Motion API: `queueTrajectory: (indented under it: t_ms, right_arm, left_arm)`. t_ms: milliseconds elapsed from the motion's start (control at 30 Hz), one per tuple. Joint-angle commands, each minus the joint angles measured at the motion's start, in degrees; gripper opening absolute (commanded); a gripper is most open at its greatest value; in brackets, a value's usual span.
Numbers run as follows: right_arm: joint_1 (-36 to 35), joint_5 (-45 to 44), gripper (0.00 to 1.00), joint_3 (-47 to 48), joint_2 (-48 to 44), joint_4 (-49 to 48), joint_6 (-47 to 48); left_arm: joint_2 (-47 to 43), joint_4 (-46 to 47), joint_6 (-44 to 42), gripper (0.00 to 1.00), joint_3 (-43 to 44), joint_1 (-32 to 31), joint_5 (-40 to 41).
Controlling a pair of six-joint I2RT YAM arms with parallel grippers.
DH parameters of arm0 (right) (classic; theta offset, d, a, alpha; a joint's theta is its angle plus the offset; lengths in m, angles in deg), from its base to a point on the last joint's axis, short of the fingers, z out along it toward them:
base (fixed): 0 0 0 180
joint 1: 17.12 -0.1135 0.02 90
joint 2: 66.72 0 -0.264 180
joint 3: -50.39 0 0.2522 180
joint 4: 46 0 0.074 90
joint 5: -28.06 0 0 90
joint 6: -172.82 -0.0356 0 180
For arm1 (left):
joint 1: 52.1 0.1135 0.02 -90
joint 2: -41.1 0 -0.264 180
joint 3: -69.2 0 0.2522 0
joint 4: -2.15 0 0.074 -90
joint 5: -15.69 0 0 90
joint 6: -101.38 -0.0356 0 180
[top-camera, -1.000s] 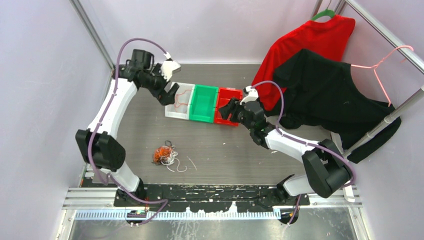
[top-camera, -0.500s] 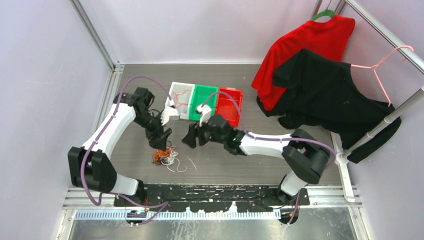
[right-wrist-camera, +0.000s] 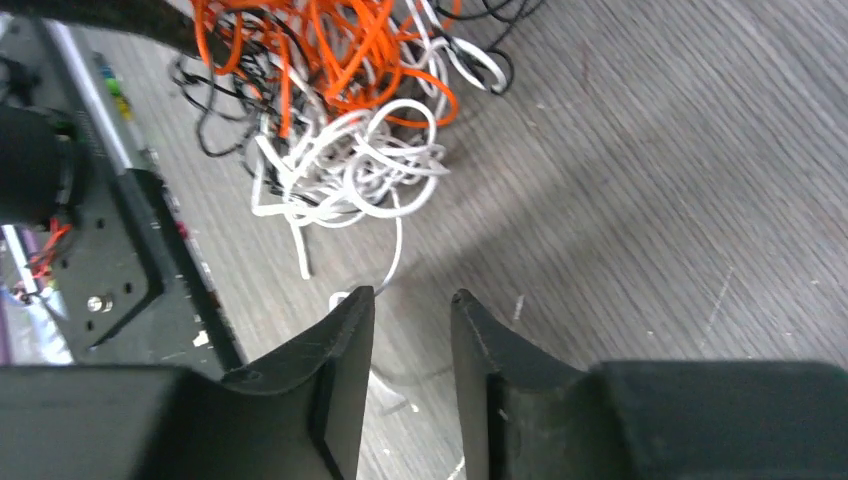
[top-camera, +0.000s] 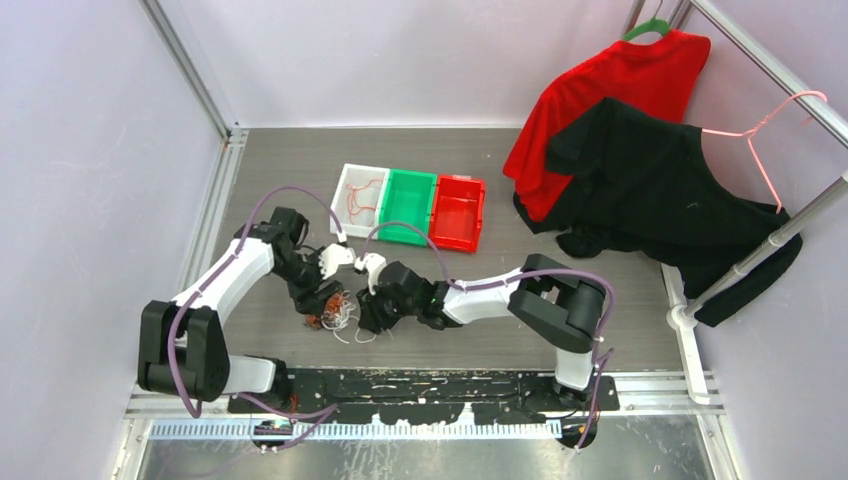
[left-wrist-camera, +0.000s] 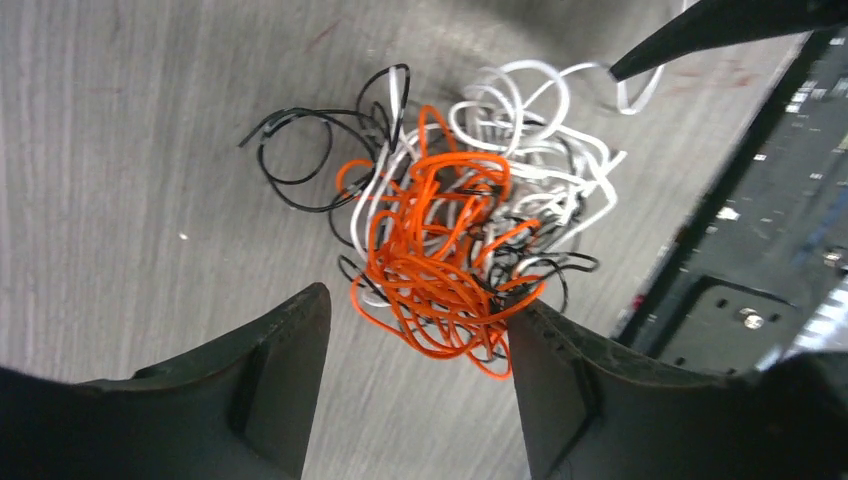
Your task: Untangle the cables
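A fist-sized clump of cables (top-camera: pixel 333 312) with orange, white and black strands lies on the grey table near the front. In the left wrist view the clump (left-wrist-camera: pixel 450 225) sits just ahead of my left gripper (left-wrist-camera: pixel 415 325), which is open, its right finger touching the orange loops. My left gripper (top-camera: pixel 318 298) is at the clump's left side in the top view. My right gripper (top-camera: pixel 366 314) is at its right side. In the right wrist view it (right-wrist-camera: pixel 412 298) is slightly open and empty, just short of the white strands (right-wrist-camera: pixel 345 180), one loose strand by its left fingertip.
Three bins stand in a row behind: white (top-camera: pixel 345 222) with an orange strand inside, green (top-camera: pixel 404 236), red (top-camera: pixel 452 241). A red shirt (top-camera: pixel 610 80) and a black garment (top-camera: pixel 650 190) hang at the right. The black base rail (top-camera: pixel 420 385) runs close in front of the clump.
Both arms have swung from the bins down to the clump. The left gripper now sits against its left side, and the right has closed in from the right.
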Motion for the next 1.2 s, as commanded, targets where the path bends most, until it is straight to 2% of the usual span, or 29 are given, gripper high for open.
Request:
queueTrajectory:
  t_ms: [0,167,233,300,433,567,633,667,700,833,1033,1167]
  right_arm:
    - [-0.5,-4.1,0.33,2.9,0.2,-2.0,1.3]
    - [0.3,-5.1,0.17,1.3,-1.3,-4.2,0.9]
    - [1.0,-5.8,0.11,1.2,-2.0,-3.9,0.6]
    - [2.1,-6.1,0.09,0.5,-3.2,-4.1,0.1]
    - [4.5,-8.7,0.09,-1.4,-6.9,-3.8,0.0]
    - [6.9,-11.2,0.12,-2.9,-10.8,-4.1,0.8]
    - [7.6,-11.8,0.18,-3.3,-12.3,-4.4,1.2]
    - [7.8,-12.0,0.21,-3.3,-12.8,-4.6,1.3]
    - [8.2,-12.2,0.37,-3.6,-13.9,-5.0,1.5]
    - [8.4,-9.6,0.51,-4.8,-14.5,-7.3,1.6]
    - [8.2,-1.2,0.55,-7.0,-13.3,-12.0,1.4]
    - [7.8,1.3,0.56,-7.8,-12.4,-13.7,1.9]
  left_arm:
    - [-1.0,13.7,2.5,0.62,-2.6,-0.4,3.1]
    - [0.4,14.3,3.6,0.51,-2.0,-0.4,1.1]
    - [0.8,14.3,3.8,0.39,-1.1,-0.4,0.8]
    - [1.0,14.1,4.4,0.21,0.2,-0.4,0.7]
    - [0.7,10.6,6.2,0.01,4.4,-0.4,-2.0]
    - [-0.2,6.9,10.6,0.0,8.5,-0.9,-6.0]
    - [-0.9,6.4,13.0,0.0,9.8,-2.0,-7.3]
    - [-1.3,6.4,14.3,0.0,10.2,-2.6,-7.7]
    - [-2.2,6.5,17.0,0.0,10.9,-3.8,-8.6]
    - [-2.9,6.8,20.3,0.0,11.3,-4.5,-9.2]
    - [-3.3,8.6,24.1,0.0,11.0,-4.7,-5.5]
    - [-5.2,10.8,27.2,0.0,8.2,-4.7,-3.2]
